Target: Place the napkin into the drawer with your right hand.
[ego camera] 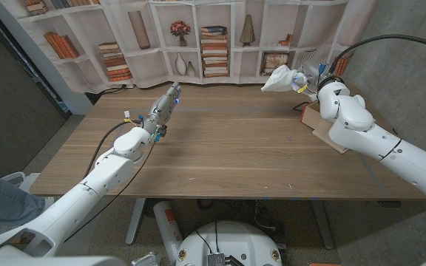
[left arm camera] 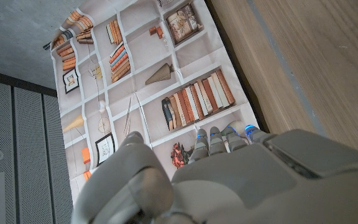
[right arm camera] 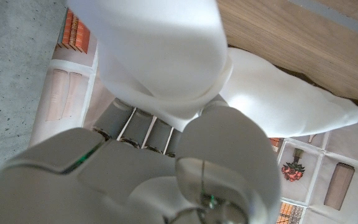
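I hold the white napkin (ego camera: 278, 78) in my right hand (ego camera: 307, 81), pinched between thumb and fingers, lifted clear above the far right part of the wooden worktop (ego camera: 235, 155); in the right wrist view the cloth (right arm camera: 166, 56) bunches over my fingers and trails off to one side. The drawer (ego camera: 321, 125), a brown box at the worktop's right edge, lies just below and behind my forearm, which hides most of it, so I cannot tell how far it stands open. I judge this the carrying step: next I must bring the napkin back over the drawer, lower it inside and only then let go. My left hand (ego camera: 163, 109) holds nothing, fingers straight, over the worktop's left part.
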You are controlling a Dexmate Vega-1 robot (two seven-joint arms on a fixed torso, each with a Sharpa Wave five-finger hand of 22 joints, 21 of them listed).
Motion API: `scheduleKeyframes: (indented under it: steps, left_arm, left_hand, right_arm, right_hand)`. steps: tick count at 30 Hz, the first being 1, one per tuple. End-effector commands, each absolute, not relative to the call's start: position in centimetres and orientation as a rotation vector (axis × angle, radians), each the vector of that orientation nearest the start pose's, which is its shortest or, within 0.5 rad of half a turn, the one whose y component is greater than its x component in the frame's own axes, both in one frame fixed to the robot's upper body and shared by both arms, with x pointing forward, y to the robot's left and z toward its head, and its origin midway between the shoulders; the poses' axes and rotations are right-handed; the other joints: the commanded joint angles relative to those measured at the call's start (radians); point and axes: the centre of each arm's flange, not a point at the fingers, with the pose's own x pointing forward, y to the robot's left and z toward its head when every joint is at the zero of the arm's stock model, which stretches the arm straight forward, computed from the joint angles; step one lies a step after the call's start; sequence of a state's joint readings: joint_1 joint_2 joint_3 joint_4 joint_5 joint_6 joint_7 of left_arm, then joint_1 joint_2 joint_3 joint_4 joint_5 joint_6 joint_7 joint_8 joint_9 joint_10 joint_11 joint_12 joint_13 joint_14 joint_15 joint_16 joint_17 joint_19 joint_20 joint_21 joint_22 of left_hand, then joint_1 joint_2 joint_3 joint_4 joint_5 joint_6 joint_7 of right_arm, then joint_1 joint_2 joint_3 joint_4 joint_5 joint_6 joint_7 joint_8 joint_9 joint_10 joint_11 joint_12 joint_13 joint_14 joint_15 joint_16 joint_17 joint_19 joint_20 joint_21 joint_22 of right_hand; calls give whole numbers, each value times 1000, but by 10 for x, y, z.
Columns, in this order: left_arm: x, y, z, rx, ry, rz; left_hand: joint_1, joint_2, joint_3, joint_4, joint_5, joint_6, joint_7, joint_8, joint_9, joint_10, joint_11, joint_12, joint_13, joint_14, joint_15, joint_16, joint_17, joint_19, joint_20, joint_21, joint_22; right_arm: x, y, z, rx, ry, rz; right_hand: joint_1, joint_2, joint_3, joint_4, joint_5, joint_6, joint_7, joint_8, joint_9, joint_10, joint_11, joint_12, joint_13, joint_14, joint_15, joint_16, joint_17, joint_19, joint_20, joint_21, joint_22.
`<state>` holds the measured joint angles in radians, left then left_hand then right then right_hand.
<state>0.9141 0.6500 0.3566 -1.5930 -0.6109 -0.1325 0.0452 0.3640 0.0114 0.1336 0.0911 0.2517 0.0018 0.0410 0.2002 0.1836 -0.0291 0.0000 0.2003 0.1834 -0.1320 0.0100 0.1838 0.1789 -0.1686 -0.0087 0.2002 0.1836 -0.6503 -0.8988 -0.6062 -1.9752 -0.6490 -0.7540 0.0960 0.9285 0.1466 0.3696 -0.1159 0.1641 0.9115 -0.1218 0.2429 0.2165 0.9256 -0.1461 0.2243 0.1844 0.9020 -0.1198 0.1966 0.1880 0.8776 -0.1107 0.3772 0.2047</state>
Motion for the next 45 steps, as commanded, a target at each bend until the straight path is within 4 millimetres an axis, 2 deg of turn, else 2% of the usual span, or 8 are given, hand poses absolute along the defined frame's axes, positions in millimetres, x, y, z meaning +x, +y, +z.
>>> scheduleKeyframes:
  steps: [1, 8, 13, 33, 35, 45]
  left_arm:
    - [612, 274, 7, 111, -588, -245]
    - [614, 274, 8, 110, -587, -248]
    - [616, 274, 7, 108, -582, -251]
    - [615, 278, 6, 109, -583, -245]
    - [615, 278, 6, 109, -583, -245]
    - [615, 278, 7, 118, -582, -245]
  left_hand:
    - [4, 6, -3, -2, -1, 7, 0, 0, 6, 5, 1, 3, 5, 4, -4, 3, 2, -62, -4, 5, 2]
    - [4, 6, -4, -2, -1, 7, 0, -1, 6, 5, 2, 3, 5, 4, -4, 3, 2, -62, -4, 5, 2]
    - [4, 7, -4, -2, -1, 7, 0, -1, 6, 5, 1, 4, 5, 4, -4, 3, 2, -62, -4, 5, 2]
    - [6, 8, -7, -3, -1, 8, -1, -1, 6, 5, 1, 3, 5, 3, -4, 3, 2, -63, -4, 5, 2]
    - [6, 8, -7, -3, -1, 8, 0, 0, 6, 5, 3, 3, 5, 3, -3, 3, 2, -63, -4, 5, 2]
    - [7, 9, -9, -3, -1, 8, 0, -1, 6, 5, 3, 4, 5, 4, -3, 3, 2, -62, -4, 5, 2]
  right_arm:
    - [566, -312, 125, -1408, -346, -501]
    - [568, -319, 123, -1400, -320, -512]
    - [571, -322, 121, -1398, -305, -513]
    - [581, -332, 114, -1388, -242, -530]
    - [582, -334, 114, -1385, -235, -533]
    - [584, -345, 109, -1353, -201, -548]
  right_hand:
    - [4, 8, 6, 2, 8, 30, -24, 0, 5, 7, 0, -2, 2, -1, -102, 0, 5, -2, -99, 6, 2]
    - [5, 8, 6, 2, 8, 31, -23, -2, 6, 7, 7, -4, 2, -2, -102, -1, 5, -3, -99, 6, 2]
    - [4, 8, 6, 3, 8, 31, -23, -4, 6, 7, -1, -5, 2, -3, -102, -1, 5, -6, -100, 6, 2]
    - [4, 8, 7, 3, 8, 32, -25, -8, 7, 7, 0, -7, 2, -4, -102, -1, 6, -7, -99, 7, 2]
    - [4, 8, 7, 3, 8, 33, -25, -9, 7, 7, 6, -8, 2, -4, -102, -1, 5, -6, -98, 8, 2]
    - [4, 8, 7, 4, 8, 35, -23, -10, 8, 8, 0, -9, 2, -3, -102, 0, 6, -6, -99, 9, 2]
